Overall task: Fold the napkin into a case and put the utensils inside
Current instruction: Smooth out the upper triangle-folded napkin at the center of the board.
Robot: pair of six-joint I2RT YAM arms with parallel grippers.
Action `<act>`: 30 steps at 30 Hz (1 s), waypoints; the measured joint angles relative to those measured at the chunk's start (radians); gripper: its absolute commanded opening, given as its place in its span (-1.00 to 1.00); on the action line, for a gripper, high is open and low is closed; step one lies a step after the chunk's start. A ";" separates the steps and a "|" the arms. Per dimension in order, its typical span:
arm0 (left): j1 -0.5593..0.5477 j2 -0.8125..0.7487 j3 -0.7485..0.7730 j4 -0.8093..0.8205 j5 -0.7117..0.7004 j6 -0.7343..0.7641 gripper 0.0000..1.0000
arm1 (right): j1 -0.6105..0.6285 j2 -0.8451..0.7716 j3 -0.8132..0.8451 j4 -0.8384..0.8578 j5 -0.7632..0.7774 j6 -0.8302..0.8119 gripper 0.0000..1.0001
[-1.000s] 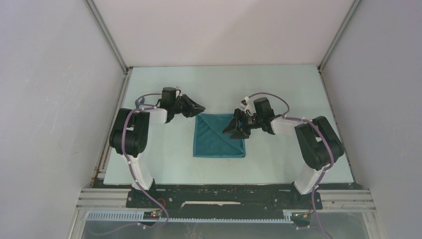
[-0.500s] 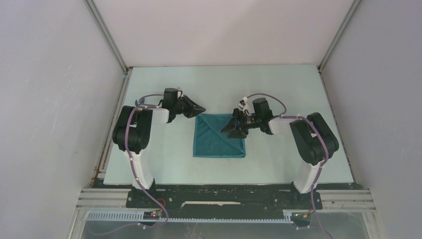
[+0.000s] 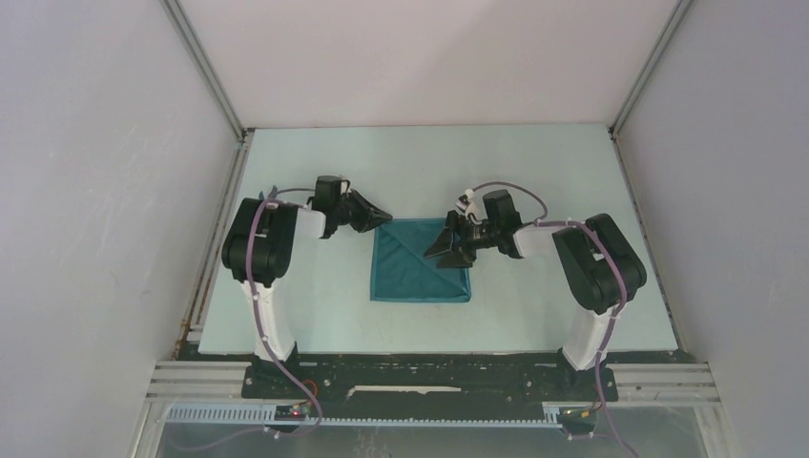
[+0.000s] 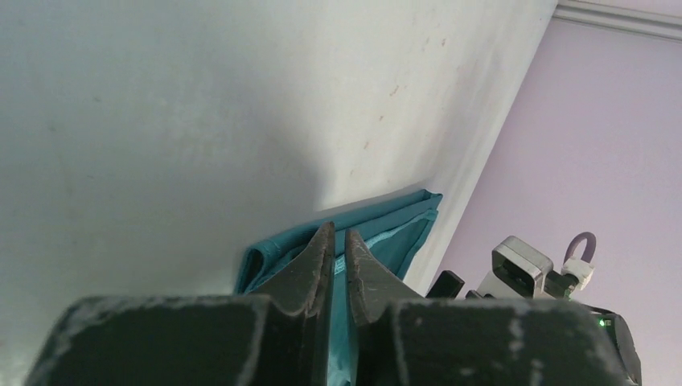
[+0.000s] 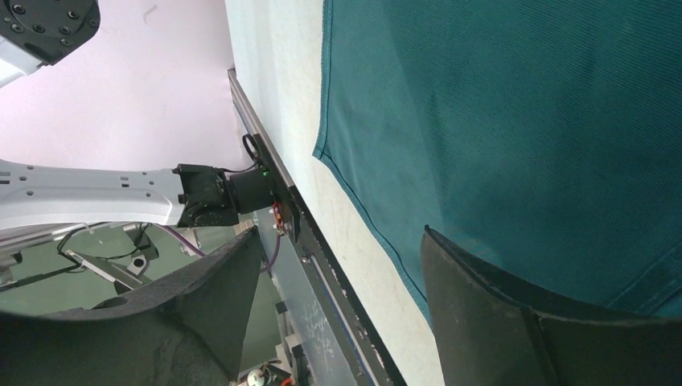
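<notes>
The teal napkin [image 3: 420, 272] lies folded into a rough square on the table, with a diagonal fold line across it. My left gripper [image 3: 382, 213] is at its far left corner. In the left wrist view the left gripper [image 4: 338, 229] has its jaws almost together, with the napkin [image 4: 394, 233] showing in the narrow gap and a raised fold beside the fingers. My right gripper [image 3: 441, 250] hovers over the napkin's far right part. In the right wrist view the right gripper [image 5: 342, 265] is wide open above the napkin [image 5: 499, 104], holding nothing. No utensils are in view.
The pale table [image 3: 534, 172] is boxed in by lilac walls on the left, right and back. A black and metal rail [image 3: 429, 367] runs along the near edge. The left arm's base [image 5: 96, 197] shows past the table edge in the right wrist view.
My left gripper has come down toward the napkin's far left corner and its jaws have closed. The right gripper has drifted slightly left and stays open.
</notes>
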 measured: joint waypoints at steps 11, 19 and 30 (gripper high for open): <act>0.010 0.039 0.001 0.019 0.003 0.005 -0.76 | 0.007 -0.008 -0.027 -0.013 -0.001 -0.015 0.59; 0.010 0.055 0.016 0.024 0.013 0.005 -0.80 | -0.014 -0.041 -0.140 -0.003 -0.011 -0.019 0.59; 0.010 0.076 0.051 0.014 0.018 0.006 -0.80 | -0.076 -0.111 -0.249 0.005 -0.025 -0.053 0.59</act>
